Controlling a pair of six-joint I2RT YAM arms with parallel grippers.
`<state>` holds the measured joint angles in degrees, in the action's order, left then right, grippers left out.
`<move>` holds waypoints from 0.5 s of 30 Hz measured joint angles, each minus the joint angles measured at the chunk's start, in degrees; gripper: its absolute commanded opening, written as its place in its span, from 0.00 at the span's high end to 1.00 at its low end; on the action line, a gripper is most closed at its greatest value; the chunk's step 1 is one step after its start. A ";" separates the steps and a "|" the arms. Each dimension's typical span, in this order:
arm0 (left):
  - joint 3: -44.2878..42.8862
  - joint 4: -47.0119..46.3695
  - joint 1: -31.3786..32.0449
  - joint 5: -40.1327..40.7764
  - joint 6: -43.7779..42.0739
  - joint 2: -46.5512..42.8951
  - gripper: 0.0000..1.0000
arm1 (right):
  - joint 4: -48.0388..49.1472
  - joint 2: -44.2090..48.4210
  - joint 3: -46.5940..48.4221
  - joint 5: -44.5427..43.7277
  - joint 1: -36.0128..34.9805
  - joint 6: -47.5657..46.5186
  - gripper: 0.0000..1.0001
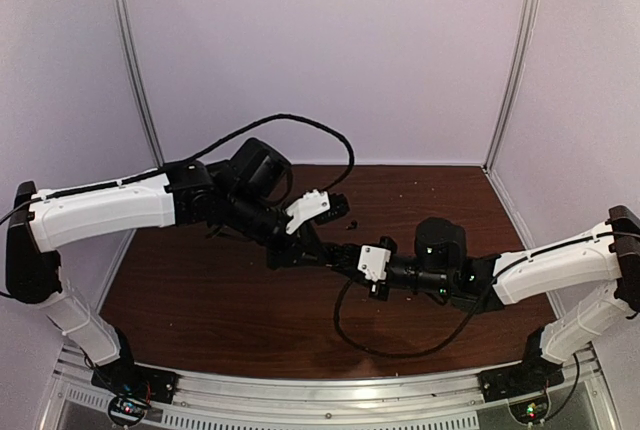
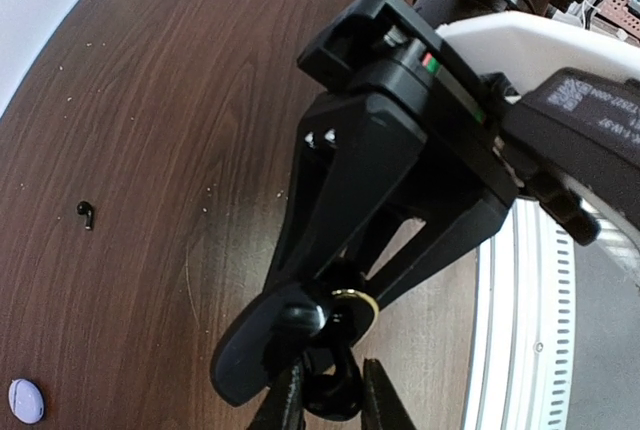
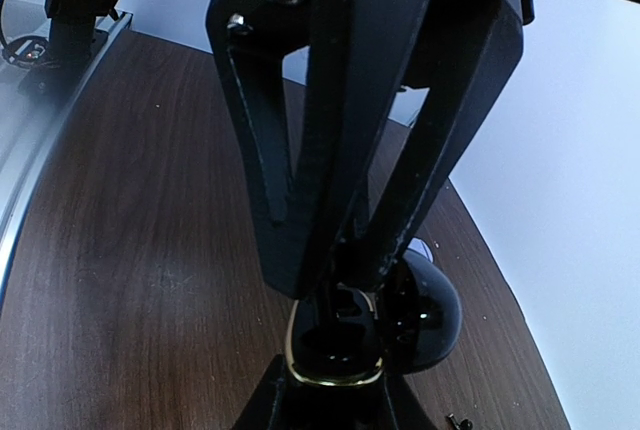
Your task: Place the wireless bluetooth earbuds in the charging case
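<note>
- table: dark brown wood grain — scattered pale specks
- charging case: glossy black — thin gold rim
- earbud: black
- round case: pale lilac
- left arm, right arm: white shells, black joints
- walls: pale lilac-white

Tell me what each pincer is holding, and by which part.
Right pincer grips the open charging case by its gold-rimmed base. Left pincer is shut at the case's mouth; whether anything is pinched there cannot be told.

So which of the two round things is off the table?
The glossy black gold-rimmed case, held in the right gripper; the pale lilac disc lies on the wooden table.
</note>
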<state>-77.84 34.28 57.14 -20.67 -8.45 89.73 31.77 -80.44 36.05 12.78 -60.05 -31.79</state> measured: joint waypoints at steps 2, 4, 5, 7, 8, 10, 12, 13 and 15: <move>-0.35 0.28 0.17 0.35 -0.07 0.09 0.99 | 0.00 0.00 0.00 0.00 0.00 0.00 1.00; -0.39 0.37 0.24 0.63 -0.09 0.09 0.99 | 0.02 0.00 0.00 -0.02 0.00 0.00 1.00; -0.39 0.37 0.31 0.79 -0.09 0.09 0.99 | 0.02 0.00 0.00 -0.02 0.00 0.00 1.00; -0.39 0.37 0.33 0.96 -0.11 0.07 0.99 | 0.07 0.00 0.00 -0.04 0.00 0.00 1.00; -0.39 0.37 0.35 1.03 -0.11 0.04 0.99 | 0.09 0.00 0.00 -0.04 0.00 0.00 1.00; -0.39 0.37 0.35 1.16 -0.11 -0.07 0.99 | 0.20 0.00 -0.02 -0.07 0.00 0.00 1.00; -0.39 0.37 0.35 1.27 -0.13 -0.28 1.00 | 0.59 0.02 -0.07 -0.11 -0.04 0.00 1.00; -0.42 0.39 0.37 1.29 -0.13 -0.37 1.00 | 0.85 0.02 -0.11 -0.15 -0.09 0.00 1.00; -0.46 0.46 0.44 1.44 -0.13 -0.68 1.00 | 1.29 0.09 -0.13 -0.17 -0.09 0.00 1.00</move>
<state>-78.30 34.74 57.58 -19.22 -8.58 89.06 33.06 -80.36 35.92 12.60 -60.14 -31.79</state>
